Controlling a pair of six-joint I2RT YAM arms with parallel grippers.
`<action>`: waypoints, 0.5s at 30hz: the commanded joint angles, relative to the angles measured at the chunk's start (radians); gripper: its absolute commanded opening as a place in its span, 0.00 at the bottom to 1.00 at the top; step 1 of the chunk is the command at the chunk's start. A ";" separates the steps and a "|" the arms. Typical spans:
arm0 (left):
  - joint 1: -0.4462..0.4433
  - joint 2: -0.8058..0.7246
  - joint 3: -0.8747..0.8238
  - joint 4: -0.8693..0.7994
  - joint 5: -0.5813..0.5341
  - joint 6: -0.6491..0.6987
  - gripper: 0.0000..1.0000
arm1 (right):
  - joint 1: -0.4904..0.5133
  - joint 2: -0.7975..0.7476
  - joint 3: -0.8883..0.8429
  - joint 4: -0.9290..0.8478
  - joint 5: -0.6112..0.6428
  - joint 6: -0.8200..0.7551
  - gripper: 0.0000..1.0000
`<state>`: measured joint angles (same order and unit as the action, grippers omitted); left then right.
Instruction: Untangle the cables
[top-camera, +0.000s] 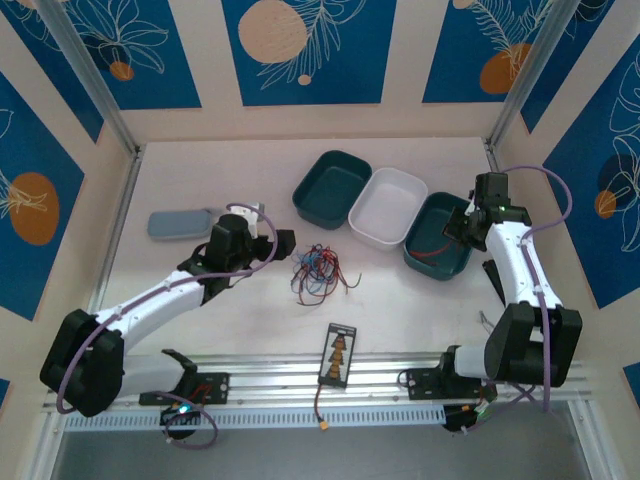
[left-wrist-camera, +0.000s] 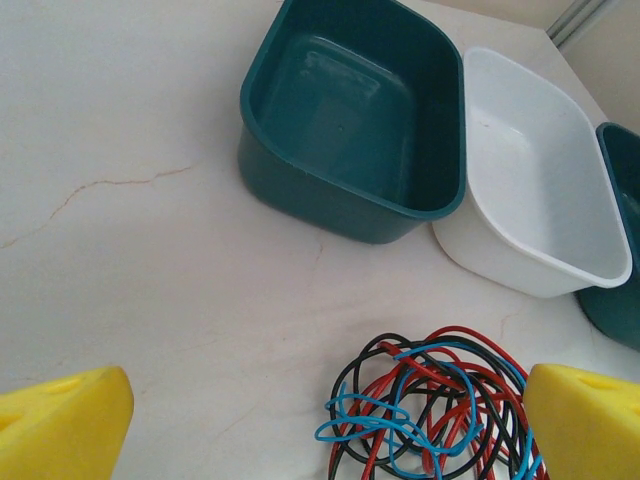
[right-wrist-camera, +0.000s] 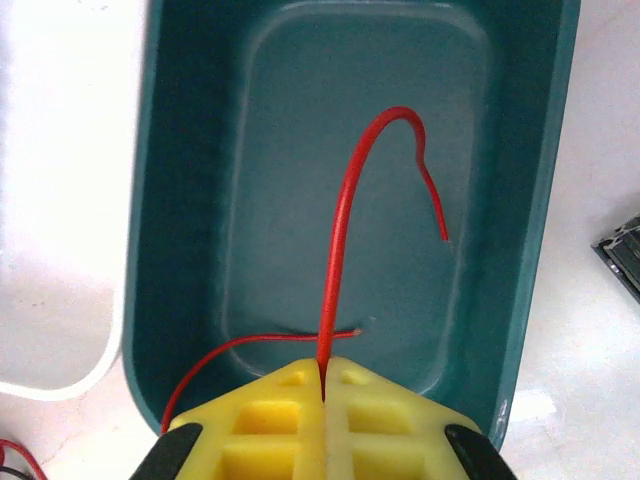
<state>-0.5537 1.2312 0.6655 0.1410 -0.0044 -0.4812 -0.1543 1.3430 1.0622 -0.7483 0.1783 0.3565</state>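
Observation:
The cables (top-camera: 315, 272) lie in a tangled bunch of red, blue and black wires in the middle of the table. My left gripper (top-camera: 289, 243) hovers just left of the bunch, open. In the left wrist view its yellow fingers (left-wrist-camera: 62, 425) stand far apart, with the cables (left-wrist-camera: 440, 400) on the table between them, nearer the right one. My right gripper (right-wrist-camera: 323, 372) is shut on a red cable (right-wrist-camera: 342, 210) that arches up over the right teal tray (right-wrist-camera: 180, 200). A second red cable (right-wrist-camera: 250, 342) lies on that tray's floor.
A teal tray (top-camera: 331, 188), a white tray (top-camera: 388, 207) and the right teal tray (top-camera: 438, 250) stand in a row at the back. A grey-blue lid (top-camera: 180, 222) lies far left. A black board (top-camera: 338, 355) with an orange-plug wire (top-camera: 325, 425) rests at the front rail.

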 joint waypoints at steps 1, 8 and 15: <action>0.005 -0.024 -0.012 0.022 -0.003 -0.009 1.00 | -0.010 0.026 -0.023 0.008 -0.027 -0.008 0.00; 0.005 -0.023 -0.010 0.025 0.002 -0.011 1.00 | -0.014 0.126 -0.005 0.058 -0.044 -0.025 0.00; 0.005 -0.020 -0.007 0.018 0.006 -0.015 1.00 | -0.014 0.252 0.071 0.062 -0.036 -0.040 0.22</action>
<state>-0.5537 1.2251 0.6636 0.1413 -0.0044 -0.4911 -0.1642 1.5784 1.0805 -0.6910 0.1627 0.3367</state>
